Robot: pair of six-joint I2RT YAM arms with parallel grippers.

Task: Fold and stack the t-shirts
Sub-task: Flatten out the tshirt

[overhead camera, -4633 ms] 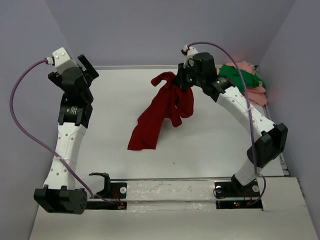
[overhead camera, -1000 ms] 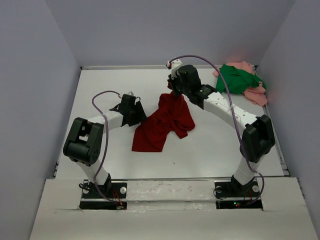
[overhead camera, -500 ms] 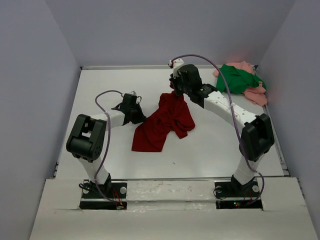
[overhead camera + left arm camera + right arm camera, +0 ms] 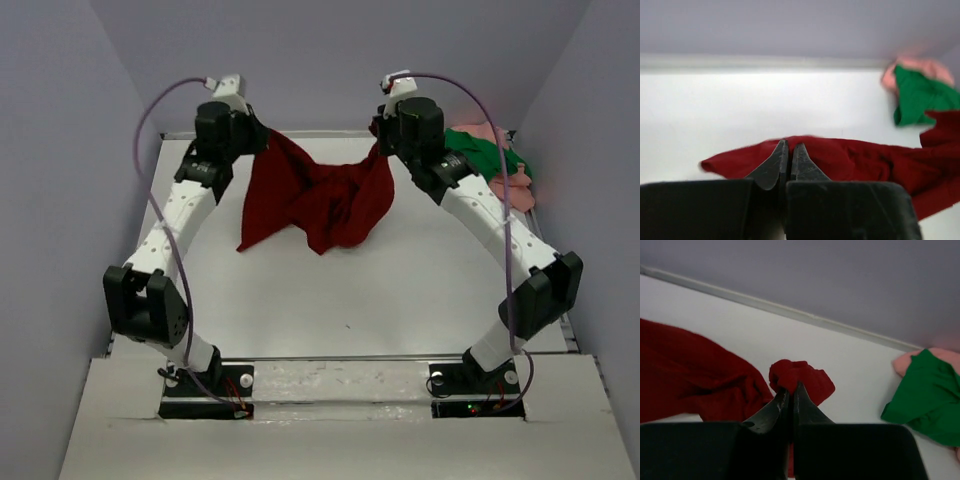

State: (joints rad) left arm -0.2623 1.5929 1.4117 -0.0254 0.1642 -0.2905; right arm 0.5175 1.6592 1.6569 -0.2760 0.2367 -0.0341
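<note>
The dark red t-shirt (image 4: 318,195) hangs stretched between both grippers above the white table (image 4: 400,290), its middle sagging and crumpled. My left gripper (image 4: 262,138) is shut on its left upper edge; the left wrist view has the red cloth (image 4: 850,160) pinched at the left gripper's tips (image 4: 789,145). My right gripper (image 4: 382,148) is shut on the right upper edge, with a red bunch (image 4: 800,377) at the right gripper's tips (image 4: 791,388). The green t-shirt (image 4: 478,155) lies crumpled over the salmon pink t-shirt (image 4: 515,185) in the far right corner.
Grey walls close the table in at the back (image 4: 330,60) and both sides. Both arms reach up from bases at the near edge (image 4: 340,385). The green and pink heap (image 4: 925,395) shows at the right in both wrist views.
The left gripper has shut on the red shirt's left edge and lifted it up toward the back left. The right gripper has risen too, so the shirt now hangs spread between them.
</note>
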